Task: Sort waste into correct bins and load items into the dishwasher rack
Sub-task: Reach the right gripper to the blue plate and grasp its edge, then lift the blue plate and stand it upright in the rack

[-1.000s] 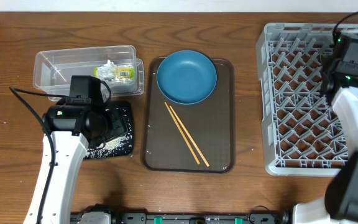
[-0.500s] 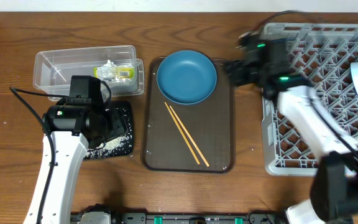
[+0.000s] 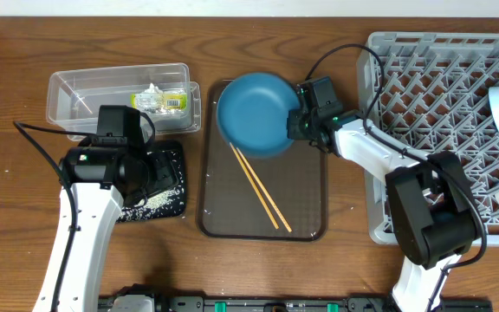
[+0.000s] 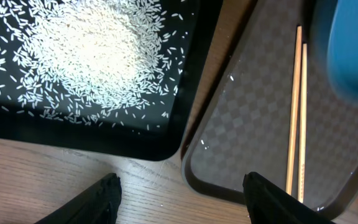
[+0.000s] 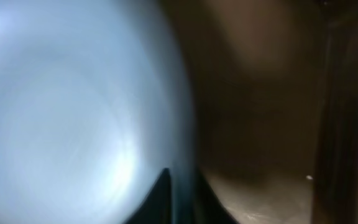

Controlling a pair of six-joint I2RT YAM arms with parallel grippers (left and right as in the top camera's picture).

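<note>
Now: right end effector (image 3: 298,121) clamps plate (image 3: 254,113) rim; left end effector (image 4: 182,202) gapes (wrapper (image 3: 171,101) illegible).

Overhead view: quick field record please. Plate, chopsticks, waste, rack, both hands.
plate: blue, over far end of brown tray
right hand: shut on plate's right rim
left hand: open, empty, by black tray corner
chopsticks: loose on brown tray
rice: in black tray
wrapper: in clear tub
rack: right of brown tray
</note>
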